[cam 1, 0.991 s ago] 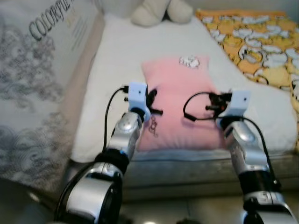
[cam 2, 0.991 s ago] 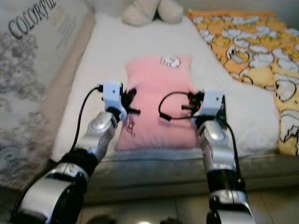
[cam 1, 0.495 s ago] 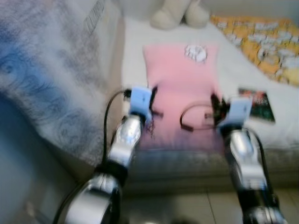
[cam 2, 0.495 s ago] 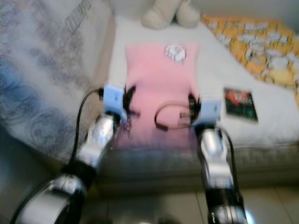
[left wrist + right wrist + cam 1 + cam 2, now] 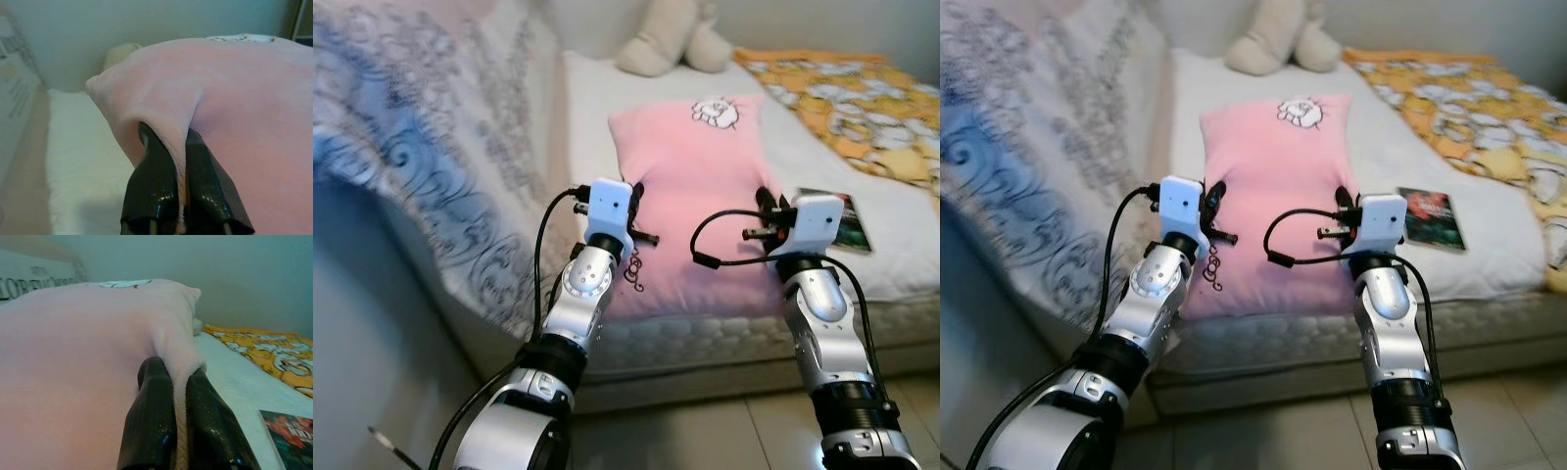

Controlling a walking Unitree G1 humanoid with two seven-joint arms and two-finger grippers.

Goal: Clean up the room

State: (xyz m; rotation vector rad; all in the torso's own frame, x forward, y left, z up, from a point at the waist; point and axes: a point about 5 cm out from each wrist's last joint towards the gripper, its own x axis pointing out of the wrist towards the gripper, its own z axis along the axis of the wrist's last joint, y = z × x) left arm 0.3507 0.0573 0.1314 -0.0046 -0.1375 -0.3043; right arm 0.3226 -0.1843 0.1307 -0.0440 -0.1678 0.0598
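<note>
Pillow (image 5: 690, 191) is held up over the white bed (image 5: 597, 93), its near end at the mattress edge and pinched at both side edges. Left gripper (image 5: 177, 174) has its fingers closed on a fold of pink fabric at the pillow's left side edge; right gripper (image 5: 178, 399) is likewise clamped on the right side edge. Both arms reach forward at matching height.

Change noted: against the picture of a second ago the whole view has swung, so the camera has moved — the robot has stepped or turned. A book (image 5: 847, 220) now shows on the sheet just right of the right gripper, near the orange blanket (image 5: 842, 88). The patterned cover (image 5: 440, 166) fills more of the left side. A plush toy (image 5: 671, 39) sits at the bed's head.

Judgement: grip on the pillow was kept through the move, so the robot appears to be repositioning or carrying it — placement is not yet done. The book probably awaits tidying afterwards.
</note>
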